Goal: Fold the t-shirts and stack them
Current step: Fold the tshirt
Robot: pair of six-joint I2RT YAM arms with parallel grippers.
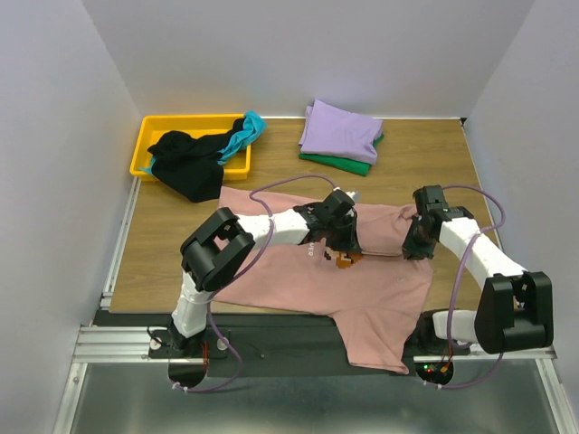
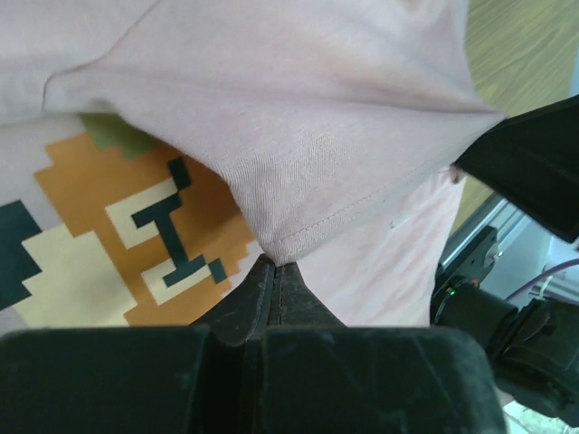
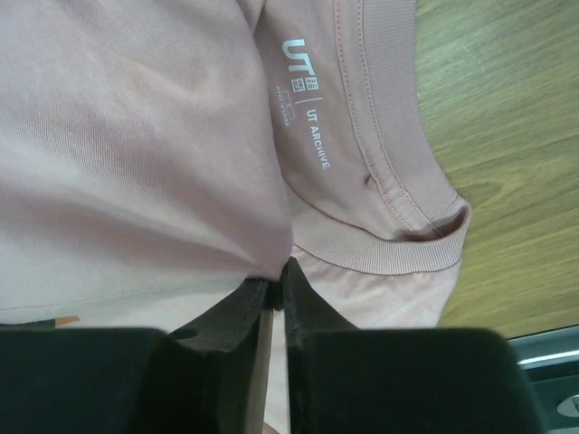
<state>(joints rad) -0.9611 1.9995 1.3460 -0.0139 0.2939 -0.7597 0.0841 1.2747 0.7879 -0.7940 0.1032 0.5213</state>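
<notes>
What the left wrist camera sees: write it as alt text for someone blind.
Shut black jaws pinch the stitched hem of a dusty-pink t-shirt, holding a fold of it above its pixel-art print of orange, cream and dark blocks. The wooden table shows top right.

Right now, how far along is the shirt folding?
Done: lavender t-shirt folded on the green t-shirt at the back. In hand: pink t-shirt partly folded; left jaws pinch its hem, right jaws nearly closed near the collar, grip unclear. To do: black t-shirt and teal t-shirt crumpled at the yellow bin.
</notes>
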